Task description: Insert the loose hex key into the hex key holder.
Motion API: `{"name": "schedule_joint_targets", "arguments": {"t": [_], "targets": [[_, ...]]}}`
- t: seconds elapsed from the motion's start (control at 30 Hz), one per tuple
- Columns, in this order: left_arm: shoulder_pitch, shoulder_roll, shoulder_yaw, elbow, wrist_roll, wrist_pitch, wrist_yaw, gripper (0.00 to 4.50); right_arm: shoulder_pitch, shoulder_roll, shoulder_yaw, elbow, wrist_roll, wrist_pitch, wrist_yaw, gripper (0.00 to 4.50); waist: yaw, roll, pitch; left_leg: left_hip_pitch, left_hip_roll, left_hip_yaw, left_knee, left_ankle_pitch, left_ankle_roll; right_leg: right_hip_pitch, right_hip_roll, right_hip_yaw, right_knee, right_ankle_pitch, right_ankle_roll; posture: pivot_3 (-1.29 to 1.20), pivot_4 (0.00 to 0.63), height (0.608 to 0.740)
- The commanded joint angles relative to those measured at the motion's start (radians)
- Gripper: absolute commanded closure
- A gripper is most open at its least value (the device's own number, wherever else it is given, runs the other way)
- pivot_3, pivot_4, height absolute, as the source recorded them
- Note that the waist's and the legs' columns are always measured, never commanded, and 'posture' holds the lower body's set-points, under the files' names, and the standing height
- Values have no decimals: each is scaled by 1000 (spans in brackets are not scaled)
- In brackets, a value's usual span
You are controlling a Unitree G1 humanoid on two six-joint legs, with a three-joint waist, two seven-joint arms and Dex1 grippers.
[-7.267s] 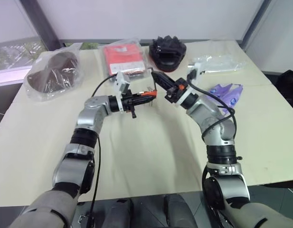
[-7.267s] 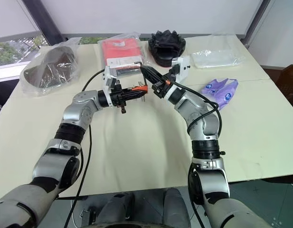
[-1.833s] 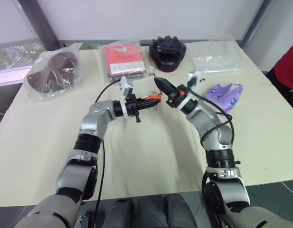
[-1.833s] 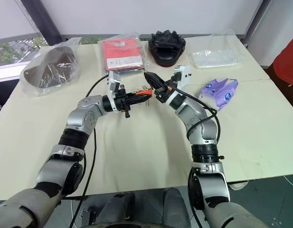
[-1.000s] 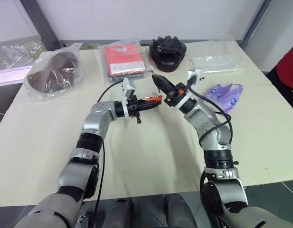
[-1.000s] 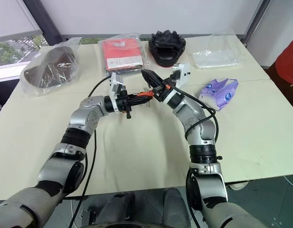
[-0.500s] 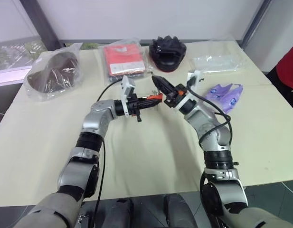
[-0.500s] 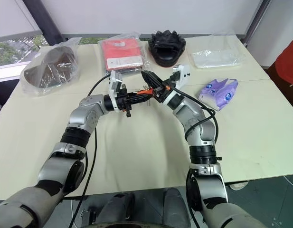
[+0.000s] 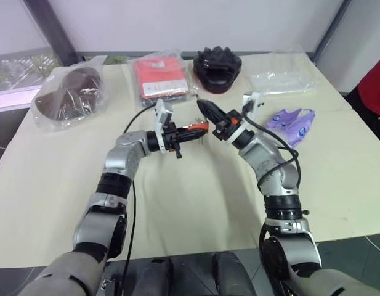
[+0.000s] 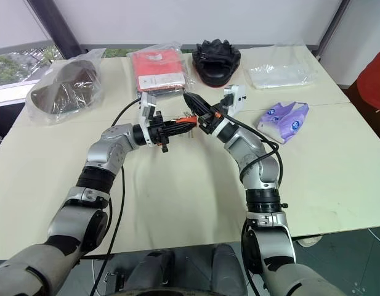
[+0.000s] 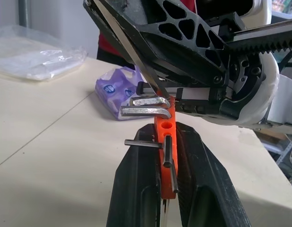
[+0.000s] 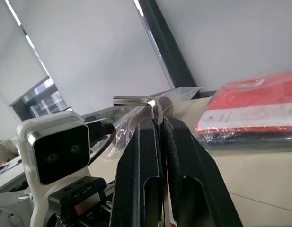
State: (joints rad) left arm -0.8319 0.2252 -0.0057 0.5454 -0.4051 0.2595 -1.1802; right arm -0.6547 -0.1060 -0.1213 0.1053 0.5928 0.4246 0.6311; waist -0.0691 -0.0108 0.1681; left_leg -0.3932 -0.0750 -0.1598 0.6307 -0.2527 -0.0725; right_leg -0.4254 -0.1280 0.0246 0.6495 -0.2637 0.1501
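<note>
Fingers: left gripper (image 11: pixel 167 189) clamped on holder (image 11: pixel 165 156); right gripper (image 12: pixel 161 142) pinching key (image 12: pixel 141 102). Both mid-air above table (image 9: pixel 196 191) centre, tips near touching. Step: alignment. Next: steer key's long end into free holder hole, push home.

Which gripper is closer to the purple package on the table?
Right. The right gripper hangs above the table beside the purple package, holding the loose hex key. The left gripper, clamped on the hex key holder, is farther away.
</note>
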Motion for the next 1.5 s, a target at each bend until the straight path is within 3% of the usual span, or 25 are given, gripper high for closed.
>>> {"name": "schedule_joint_targets", "arguments": {"t": [0.03, 0.57, 1.07, 1.3, 1.4, 1.5], "targets": [[-20, -2, 44, -50, -44, 3, 11, 4500, 0, -6, -3, -13, 0, -18, 1, 4412, 0, 0, 0, 0, 0, 0, 0, 0, 0, 0, 0, 0, 0, 0, 0, 0, 150, 740], [-55, 8, 83, -38, -66, 37, 35, 4500, 19, -41, 11, -13, -10, -27, 24, 4412, 0, 0, 0, 0, 0, 0, 0, 0, 0, 0, 0, 0, 0, 0, 0, 0, 150, 740], [-91, 42, 7, -7, 80, -219, -19, 4500, 45, -140, 102, -38, -67, -33, 146, 4412, 0, 0, 0, 0, 0, 0, 0, 0, 0, 0, 0, 0, 0, 0, 0, 0, 150, 740], [-74, 29, -3, -3, 84, -230, -29, 4500, 37, -133, 72, -29, -58, -33, 127, 4412, 1, 0, 0, 0, 0, 0, 0, 0, 0, 0, 0, 0, 0, 0, 0, 0, 150, 740], [-58, 29, -5, -5, 83, -214, -36, 4500, 34, -133, 44, -41, -29, -22, 126, 3480, 2, 0, 0, 0, 0, 0, 0, 0, 0, 0, 0, 0, 0, 0, 0, 0, 150, 740], [-43, 30, -4, -11, 80, -195, -41, 4500, 49, -156, 35, -97, 2, 9, 144, 1939, 1, 0, 0, 0, 0, 0, 0, 0, 0, 0, 0, 0, 0, 0, 0, 0, 150, 740]]}}
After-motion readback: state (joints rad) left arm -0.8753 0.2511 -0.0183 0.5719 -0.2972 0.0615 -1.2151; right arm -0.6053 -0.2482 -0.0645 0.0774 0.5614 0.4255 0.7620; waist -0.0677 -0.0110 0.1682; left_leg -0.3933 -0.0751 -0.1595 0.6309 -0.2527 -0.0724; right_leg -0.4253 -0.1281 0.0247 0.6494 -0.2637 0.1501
